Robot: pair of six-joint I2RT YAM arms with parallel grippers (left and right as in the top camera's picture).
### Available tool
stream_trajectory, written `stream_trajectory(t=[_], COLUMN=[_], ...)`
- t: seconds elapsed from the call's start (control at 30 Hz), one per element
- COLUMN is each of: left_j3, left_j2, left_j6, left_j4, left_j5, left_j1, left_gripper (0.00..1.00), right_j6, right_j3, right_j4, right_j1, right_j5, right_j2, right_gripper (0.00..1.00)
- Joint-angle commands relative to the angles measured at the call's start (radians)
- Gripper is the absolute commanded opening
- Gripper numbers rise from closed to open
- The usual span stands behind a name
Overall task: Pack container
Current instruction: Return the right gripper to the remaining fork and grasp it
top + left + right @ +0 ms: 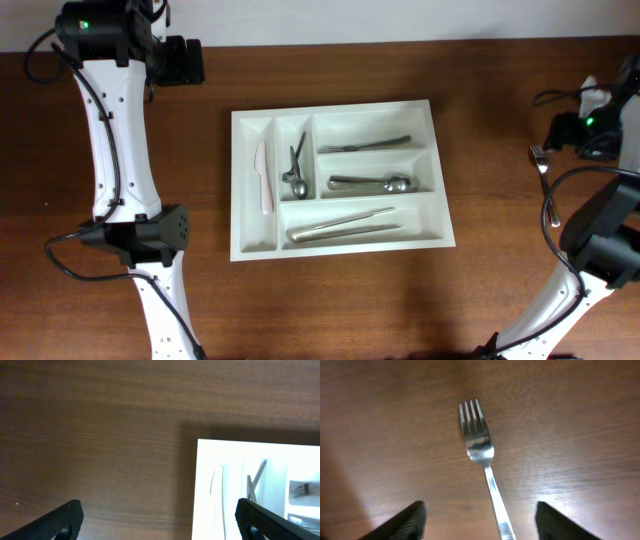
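Note:
The white container lies in the middle of the table, with cutlery in all five compartments: a white knife, small spoons, a fork, spoons and knives. A loose metal fork lies on the table far right of it. My right gripper is open just above this fork; in the right wrist view the fork lies between the spread fingers, untouched. My left gripper is open and empty at the back left; its wrist view shows the container's corner.
The dark wooden table runs to a pale wall at the back. The left arm reaches in from the front, left of the container, and the right arm reaches in from the front at the right, close to the loose fork.

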Motion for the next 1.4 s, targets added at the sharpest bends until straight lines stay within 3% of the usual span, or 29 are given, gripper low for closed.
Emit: stream_trajectory(t=[0.0,0.2,0.37,0.53,0.6,1.13,1.37], left_j3=[0.013,0.013,0.013,0.013,0.013,0.013,0.013], left_j2=[-0.006,-0.006,-0.006,-0.006,-0.006,-0.006,-0.006], left_j6=[-0.01,-0.01,-0.01,-0.01,-0.01,-0.01,-0.01], left_j4=[-0.001,-0.001,-0.001,-0.001,-0.001,-0.001,-0.001], left_j5=[-0.004,-0.004,-0.004,-0.004,-0.004,-0.004,-0.004], left_j1=[0.0,0.0,0.0,0.0,0.0,0.0,0.0], left_gripper=[0.99,0.99,0.99,0.99,0.99,0.99,0.99], right_j6=[0.005,0.005,0.009,0.009,0.014,0.067,0.151], right_j3=[-0.13,-0.288,-0.351,-0.362,-0.362,-0.215,-0.175], right_j4=[0.077,0.221,0.288,0.301,0.301,0.194,0.168], right_j1=[-0.001,-0.003,-0.004,-0.004,-0.004,0.004,0.099], right_j5=[0.017,0.024,0.024,0.024,0.024,-0.066,-0.101], right_j2=[-0.018,-0.018,-0.018,-0.018,-0.018,-0.068,-0.152], right_gripper=[0.68,0.64,0.49,0.13,0.06,0.04,0.04])
